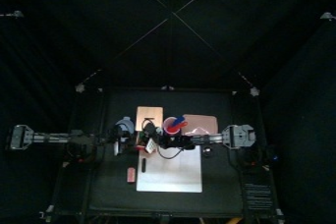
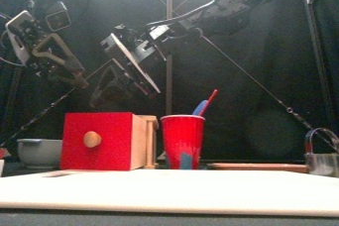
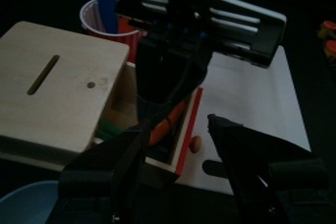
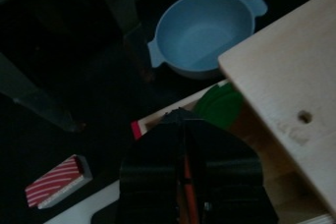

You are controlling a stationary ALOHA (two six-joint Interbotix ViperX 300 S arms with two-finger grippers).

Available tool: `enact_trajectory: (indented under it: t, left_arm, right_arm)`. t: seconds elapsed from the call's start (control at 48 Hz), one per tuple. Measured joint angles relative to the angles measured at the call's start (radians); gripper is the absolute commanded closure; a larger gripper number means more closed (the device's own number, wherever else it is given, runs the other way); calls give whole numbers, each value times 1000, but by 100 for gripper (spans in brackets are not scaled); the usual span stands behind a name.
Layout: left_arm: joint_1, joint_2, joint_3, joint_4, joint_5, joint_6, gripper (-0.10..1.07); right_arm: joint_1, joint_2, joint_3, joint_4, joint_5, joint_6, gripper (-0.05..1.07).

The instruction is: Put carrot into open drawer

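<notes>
Carrot [image 3: 160, 128] pinched in right gripper [image 4: 186, 140], jaws almost closed on it; only a thin orange sliver between them in right wrist view. Left wrist view puts it over the open drawer [image 3: 188, 120], just beside wooden box [image 3: 59, 81], next to something green. Not visible in front view. Left gripper [image 3: 184, 164] spread wide, empty, nearby.
</notes>
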Motion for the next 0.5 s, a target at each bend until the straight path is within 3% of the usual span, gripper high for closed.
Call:
enact_trajectory:
  t: [0.271, 0.5]
  left_arm:
    - [0, 0, 0, 0, 0, 0, 11]
    - [0, 0, 0, -5, 0, 0, 11]
  right_arm:
    - [-6, 41, 0, 38, 9, -20, 68]
    - [-6, 41, 5, 37, 98, -21, 68]
